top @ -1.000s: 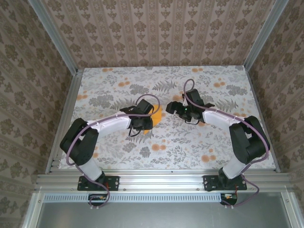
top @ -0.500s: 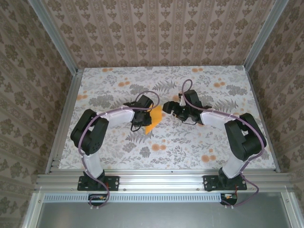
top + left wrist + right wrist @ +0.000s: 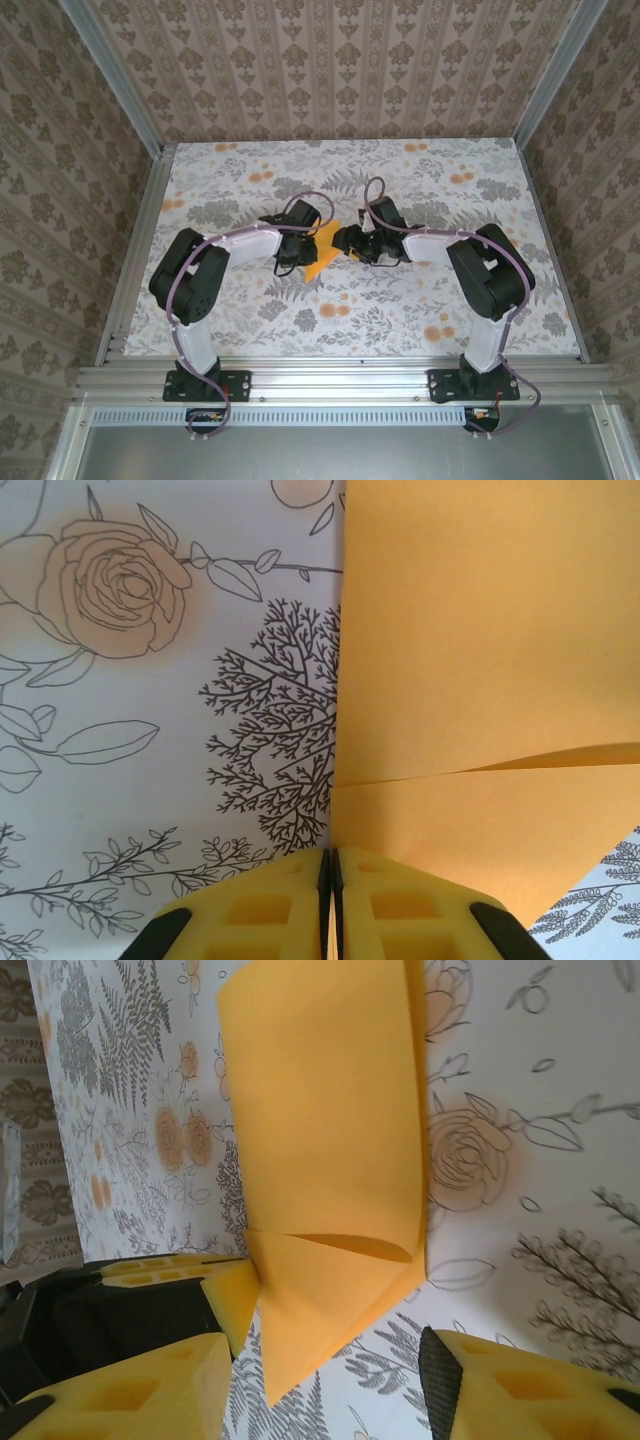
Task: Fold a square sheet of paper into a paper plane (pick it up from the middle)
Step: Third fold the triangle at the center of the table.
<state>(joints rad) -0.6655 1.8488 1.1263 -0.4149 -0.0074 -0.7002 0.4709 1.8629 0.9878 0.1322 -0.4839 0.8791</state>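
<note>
Shifted left since a second ago: right tool [image 3: 325,1370], now at the paper [image 3: 325,247] mid-worktop [image 3: 400,310], jaws apart, astride its near tip (folded to a point). Left tool [image 3: 331,865]: jaws together, clamped on the paper's edge.

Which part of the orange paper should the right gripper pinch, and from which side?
Probably the pointed folded flap of the paper, near its tip. Come edge-on from the right arm's side: that flap juts out between the fingers of the open right gripper, while the left gripper pinches the fold beside it.
</note>
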